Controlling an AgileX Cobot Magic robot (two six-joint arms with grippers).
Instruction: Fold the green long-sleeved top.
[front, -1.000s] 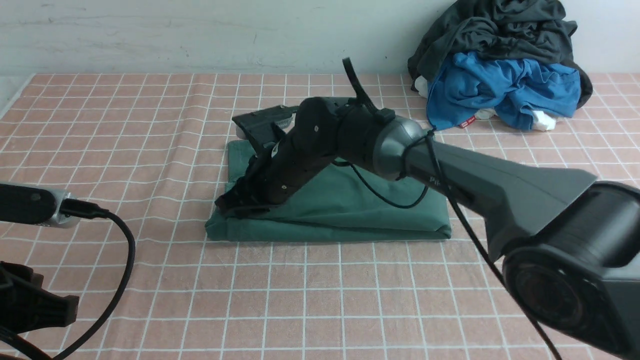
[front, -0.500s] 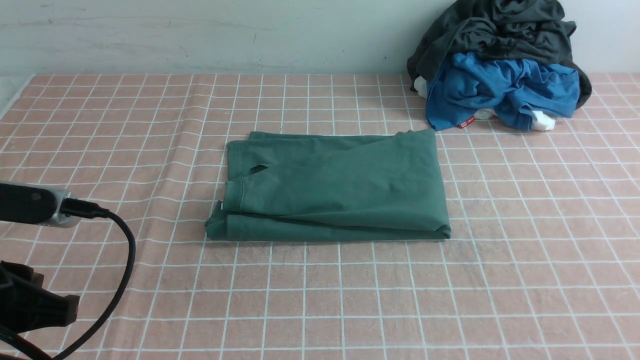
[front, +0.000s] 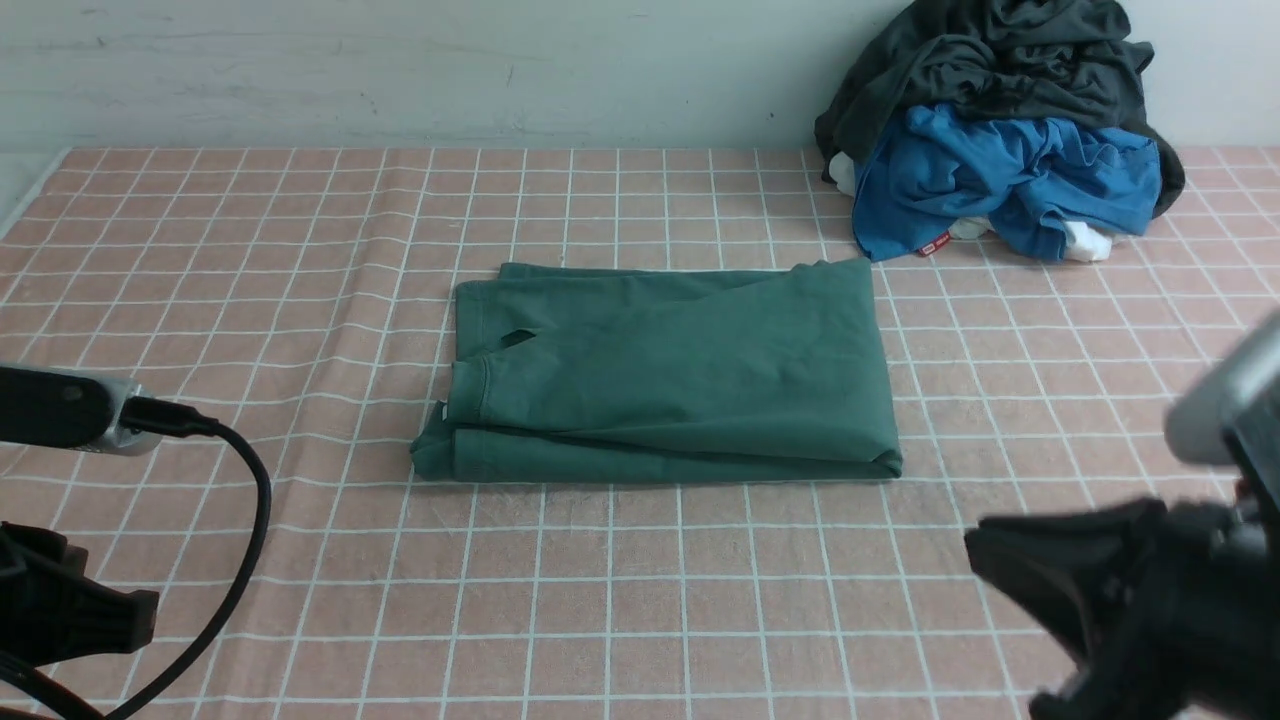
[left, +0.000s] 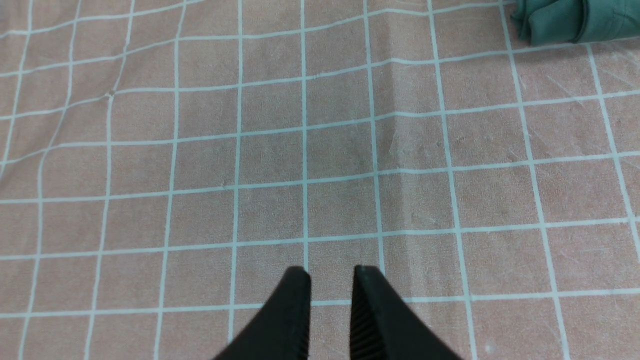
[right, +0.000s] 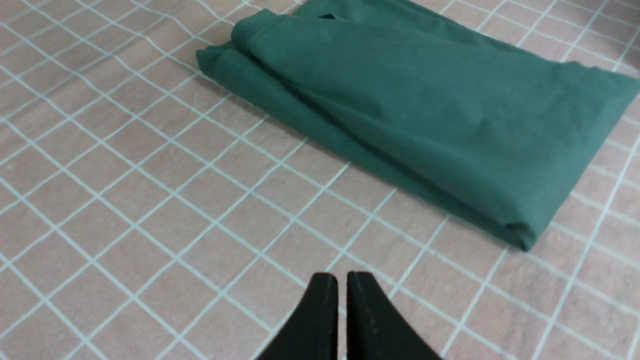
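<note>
Both claws, left (left: 331, 270) and right (right: 338, 276), have a small gap between their tips and hold nothing. The green long-sleeved top (front: 680, 370) lies folded on the checked cloth (front: 640, 600).

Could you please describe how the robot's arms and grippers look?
The left arm has black parts, a silver-edged dark module and a thick black cable. The right arm shows blurred black and grey parts. Both grippers, left and right, have dark, tapering fingers.
</note>
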